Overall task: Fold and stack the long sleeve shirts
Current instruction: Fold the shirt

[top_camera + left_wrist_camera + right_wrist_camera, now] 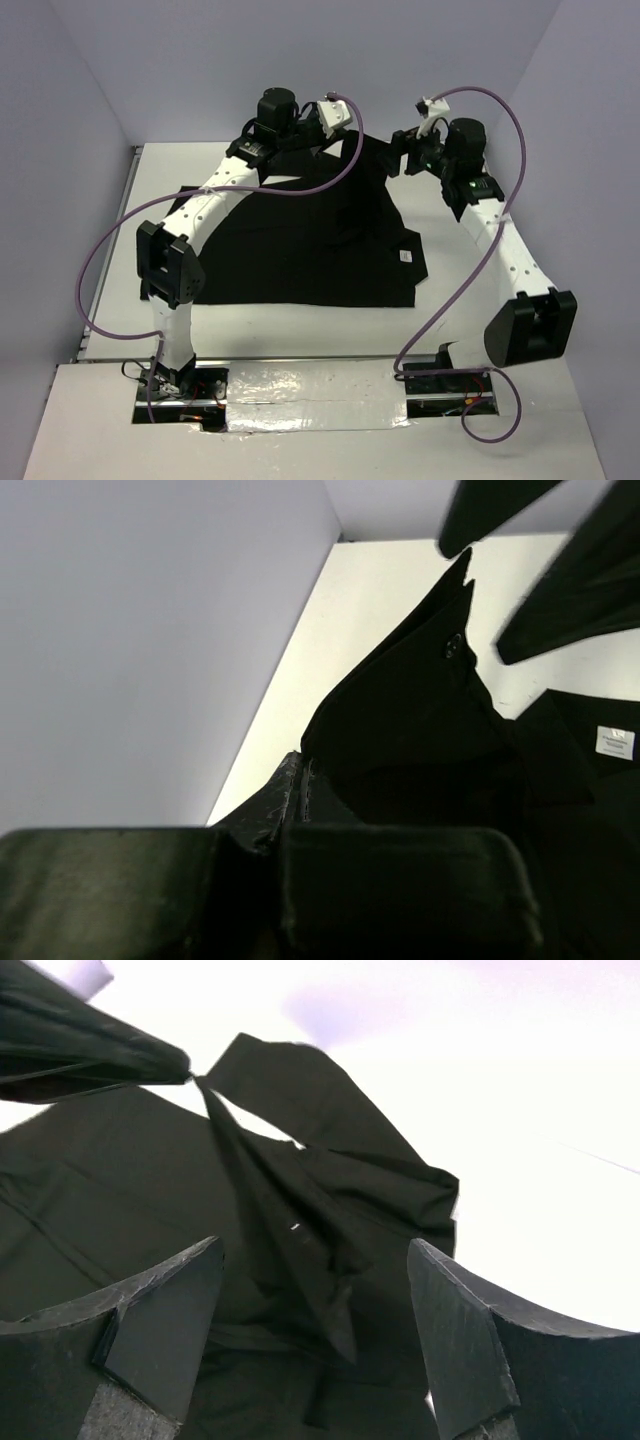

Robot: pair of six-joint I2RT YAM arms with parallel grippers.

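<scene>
Overhead view of a white desk with two robot arms reaching from the near edge toward the far side. One black long sleeve shirt lies across the middle of the desk. It is the only cloth in view. Most of it lies flat, with a straight hem toward 6 o'clock. A small white tag shows near its edge at about 4 o'clock.

The far part of the shirt, around 12 o'clock, is not flat. The left claw is closed there, pinching a point of fabric and lifting it into a peak with loose folds hanging below. The right claw hovers just beside it at about 1 o'clock. Its fingers stand wide apart and hold nothing, with the rumpled cloth below the gap between them.

The task looks to be at an early stage. The shirt is roughly laid out, but no finished fold can be seen. What looks like a sleeve trails loose at the far edge. No folded shirt or stack appears anywhere in view. The folding of this shirt and any stacking are apparently still to do.
</scene>
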